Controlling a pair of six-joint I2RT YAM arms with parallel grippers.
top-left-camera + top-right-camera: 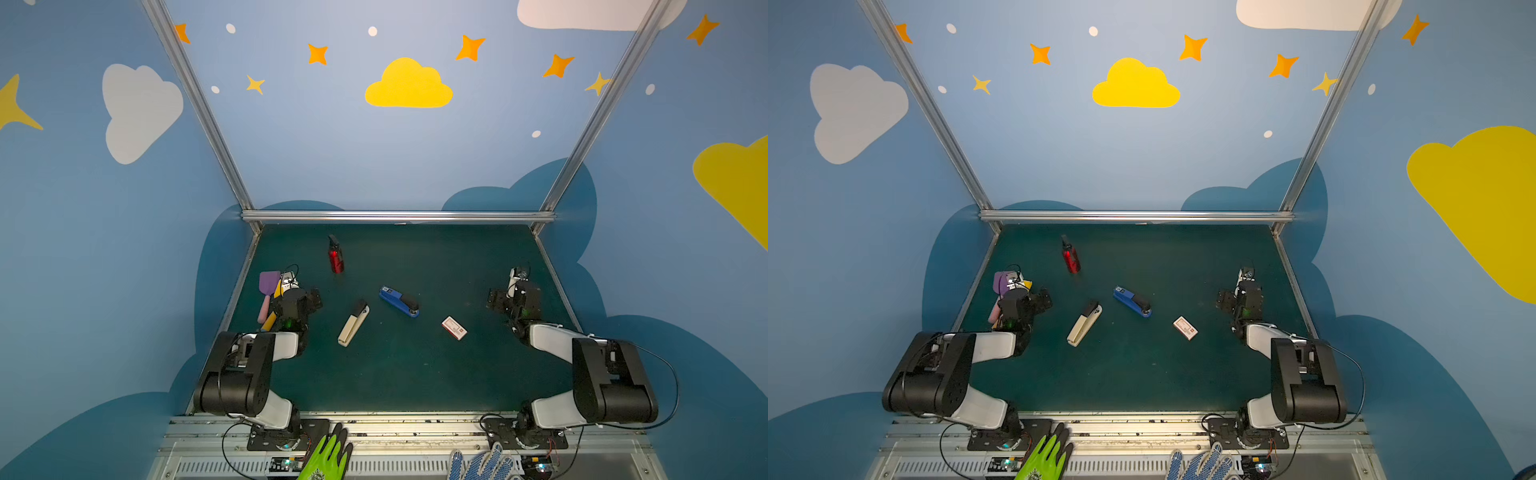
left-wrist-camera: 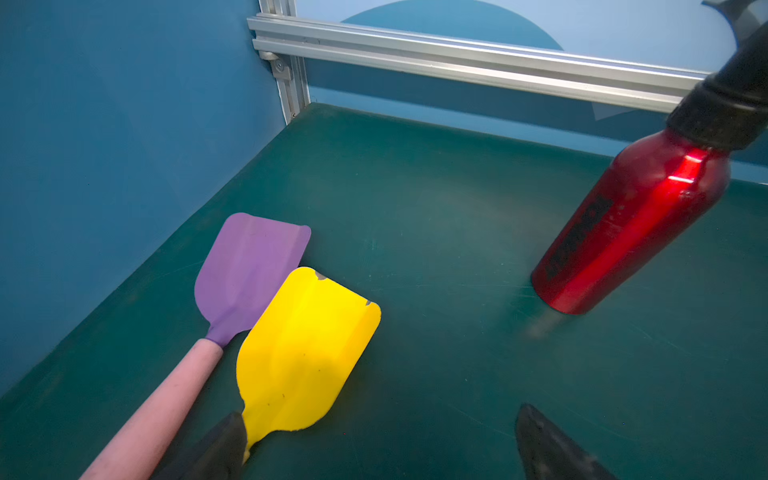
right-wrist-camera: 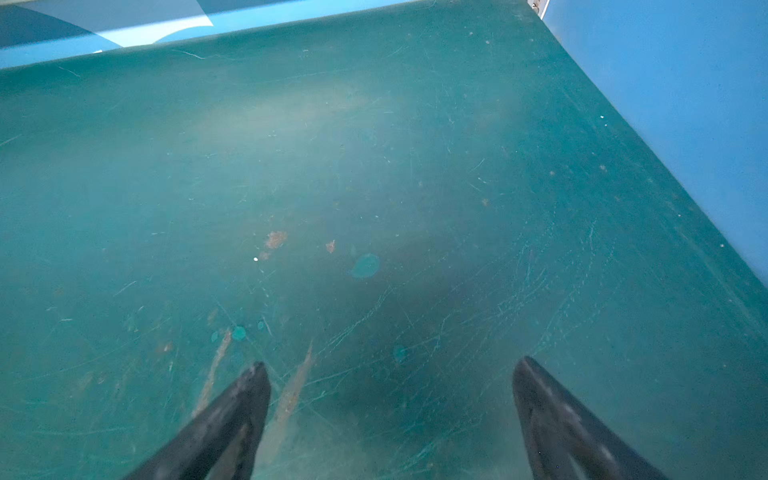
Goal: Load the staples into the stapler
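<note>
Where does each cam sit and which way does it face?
Top views: overhead behind the arm bases, looking down across the table to the back wall; left arm and right arm whole.
Left wrist: on left arm, facing far left corner; open left claw, purple spatula, yellow spatula, red bottle.
Right wrist: on right arm, facing far right corner; open right claw, table.
Shared: top views and left wrist both see spatulas, bottle; staple box, blue stapler only in top views.

Soft, even light fills both top views, their edges bowed by wide-angle distortion; glare streaks the bottle (image 2: 685, 170), and the mat (image 3: 374, 166) looks hazy and washed in the right wrist view.
</note>
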